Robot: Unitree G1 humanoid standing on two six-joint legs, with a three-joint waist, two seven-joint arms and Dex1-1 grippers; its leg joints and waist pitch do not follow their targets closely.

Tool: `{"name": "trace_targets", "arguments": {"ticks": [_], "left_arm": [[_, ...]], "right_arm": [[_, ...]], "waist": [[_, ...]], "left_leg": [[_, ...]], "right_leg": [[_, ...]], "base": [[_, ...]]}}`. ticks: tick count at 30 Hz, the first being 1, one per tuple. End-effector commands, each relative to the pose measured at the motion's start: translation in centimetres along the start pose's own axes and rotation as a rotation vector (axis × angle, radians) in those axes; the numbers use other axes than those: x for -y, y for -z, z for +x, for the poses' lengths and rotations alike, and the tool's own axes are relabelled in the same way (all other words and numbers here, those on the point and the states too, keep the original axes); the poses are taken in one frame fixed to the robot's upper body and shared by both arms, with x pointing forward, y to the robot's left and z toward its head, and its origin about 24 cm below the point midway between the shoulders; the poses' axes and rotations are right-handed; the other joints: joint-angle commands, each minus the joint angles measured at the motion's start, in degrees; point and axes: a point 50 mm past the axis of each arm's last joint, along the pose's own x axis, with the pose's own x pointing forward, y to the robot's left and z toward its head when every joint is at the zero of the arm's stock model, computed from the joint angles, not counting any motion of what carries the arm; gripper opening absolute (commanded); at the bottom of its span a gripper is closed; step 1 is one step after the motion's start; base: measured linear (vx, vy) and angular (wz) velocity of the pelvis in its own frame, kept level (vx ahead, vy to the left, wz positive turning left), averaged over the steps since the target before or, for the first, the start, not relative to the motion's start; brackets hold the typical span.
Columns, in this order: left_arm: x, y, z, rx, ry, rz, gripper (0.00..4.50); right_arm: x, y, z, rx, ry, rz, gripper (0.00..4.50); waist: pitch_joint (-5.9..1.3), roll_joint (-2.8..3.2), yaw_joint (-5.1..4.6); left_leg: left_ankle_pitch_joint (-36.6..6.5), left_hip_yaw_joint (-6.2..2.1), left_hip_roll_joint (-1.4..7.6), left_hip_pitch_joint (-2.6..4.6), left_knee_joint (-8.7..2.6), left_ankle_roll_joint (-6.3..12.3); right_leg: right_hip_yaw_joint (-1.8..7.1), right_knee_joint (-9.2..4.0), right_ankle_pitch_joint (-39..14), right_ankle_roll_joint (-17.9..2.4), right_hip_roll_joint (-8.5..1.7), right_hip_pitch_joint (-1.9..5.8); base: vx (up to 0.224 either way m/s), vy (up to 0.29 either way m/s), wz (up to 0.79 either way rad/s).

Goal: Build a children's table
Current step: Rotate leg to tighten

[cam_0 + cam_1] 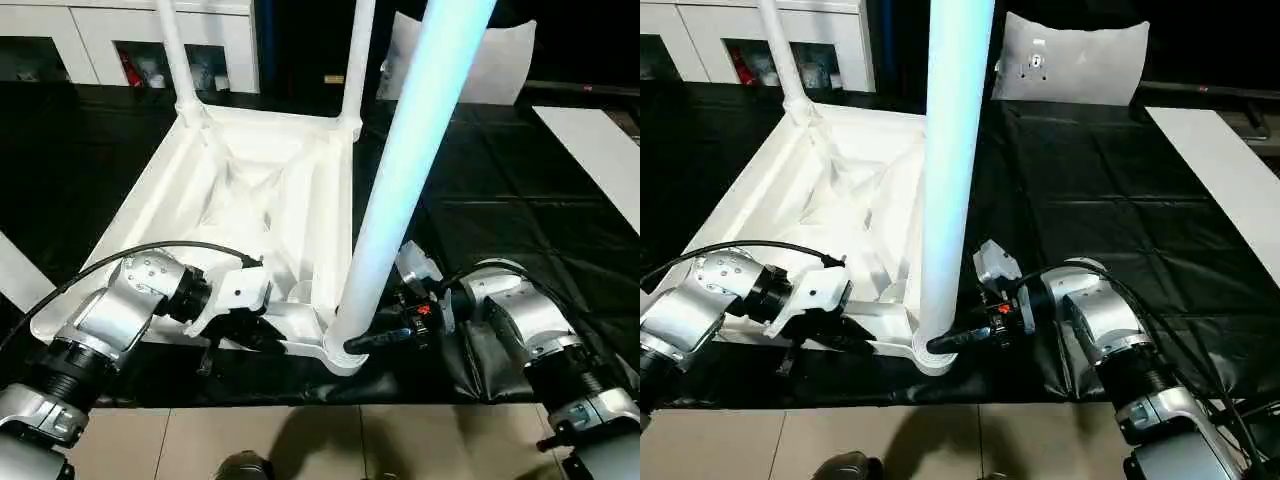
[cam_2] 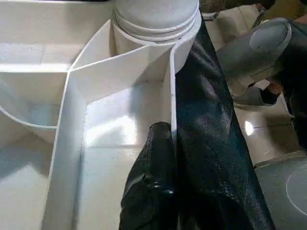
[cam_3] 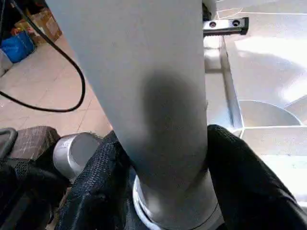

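- The children's table (image 1: 250, 190) lies upside down on a black sheet (image 1: 500, 200) on a raised work table, ribbed underside up, between the two tools.
- Three legs stand in corner sockets: two far legs (image 1: 172, 50) well beyond the tools, and the near leg (image 1: 410, 170) rising just in front of the right tool.
- The right tool (image 1: 378, 340) has its black fingers (image 3: 103, 182) on either side of the near leg's base, clamped on it just above the socket collar.
- The left tool (image 2: 168, 158) is closed together over the top's thin outer wall, gripping the rim beside that same socket.
- Judged from this, the build is about three-quarters done: one corner nearest the left arm looks empty, and the near leg may need seating.
- The right wrist view shows the fingers wrapping the leg; the head views show the leg count.
- The left wrist view shows the grip on the wall.
- A white cabinet (image 1: 120, 40) stands far behind.
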Motion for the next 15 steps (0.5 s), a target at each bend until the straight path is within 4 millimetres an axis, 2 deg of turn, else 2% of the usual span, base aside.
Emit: {"name": "trace_targets", "arguments": {"ticks": [1,3,4,5,7,9,10,11,15], "left_arm": [[-0.1,-0.3,1.0,0.001,-0.003,-0.002,0.0],[-0.2,-0.4,1.1,0.015,-0.028,-0.02,0.0],[-0.3,-0.4,1.3,0.027,-0.049,-0.035,0.0],[-0.7,-0.8,1.7,0.053,-0.103,-0.073,0.0],[-1.0,-1.0,2.0,0.07,-0.139,-0.098,0.0],[-1.5,-1.5,2.5,0.093,-0.189,-0.137,0.0],[-1.5,-1.5,2.5,0.093,-0.189,-0.137,0.0],[-2.0,-1.9,3.0,0.117,-0.225,-0.165,0.0],[-2.7,-2.6,3.9,0.142,-0.28,-0.2,0.0]], "right_arm": [[-0.3,0.1,0.7,0.046,0.019,0.032,2.01],[-0.3,0.2,0.9,0.057,0.068,0.037,2.01],[-0.4,0.3,1.1,0.065,0.109,0.041,2.01],[-0.5,0.5,1.7,0.069,0.195,0.038,2.01],[-0.5,0.5,2.1,0.086,0.239,0.054,2.0],[-0.6,0.3,2.7,0.111,0.293,0.078,2.0],[-0.6,0.3,2.7,0.111,0.293,0.078,2.0],[-0.7,0.3,3.3,0.125,0.321,0.093,2.0],[-1.1,0.4,4.3,0.138,0.375,0.116,1.99]], "waist": [[-1.87,0.48,-0.51],[-1.72,0.43,-0.59],[-1.68,0.47,-0.46],[-1.22,0.63,-0.71],[-1.03,0.47,-0.89],[-0.73,0.47,-1.22],[-0.61,0.39,-1.46],[-0.64,0.43,-1.78],[-0.84,0.23,-2.07]], "left_leg": [[-13.2,-1.76,5.41,1.43,-5.73,1.25],[-14.1,-1.87,5.43,1.37,-5.92,0.67],[-14.4,-1.83,5.39,1.59,-5.86,0.58],[-15.3,-1.92,5.31,1.46,-6.14,-0.17],[-16.3,-2.06,5.25,1.43,-6.33,-0.62],[-17.8,-2.41,5.16,1.45,-6.39,-1.13],[-17.9,-2.45,5.19,1.31,-6.57,-1.3],[-17.9,-2.52,5.13,1.3,-6.59,-1.25],[-12.1,-1.86,5.03,1.25,-6.74,0.6]], "right_leg": [[3.45,-4.89,-10.4,-15.1,-6.03,0.82],[3.52,-5.01,-12.3,-14.7,-6.16,0.88],[3.56,-5.14,-12.9,-14.6,-6.13,0.64],[3.72,-5.41,-15.1,-13.9,-6.14,0.5],[3.8,-5.65,-17.9,-13.1,-6.24,0.53],[3.94,-6.38,-24.3,-11.4,-6.67,0.35],[3.95,-6.46,-25.1,-10.9,-6.56,0.4],[3.93,-6.59,-25.4,-10.6,-6.57,0.35],[3.83,-6.54,-17.0,-10.7,-6.07,0.65]], "base": [[0.0,0.0,0.0],[0.0,0.0,0.0],[0.0,0.0,0.0],[0.0,0.0,0.0],[0.0,0.0,0.0],[0.0,0.0,0.0],[0.0,0.0,0.0],[0.0,0.0,0.0],[0.0,0.0,0.0]]}}
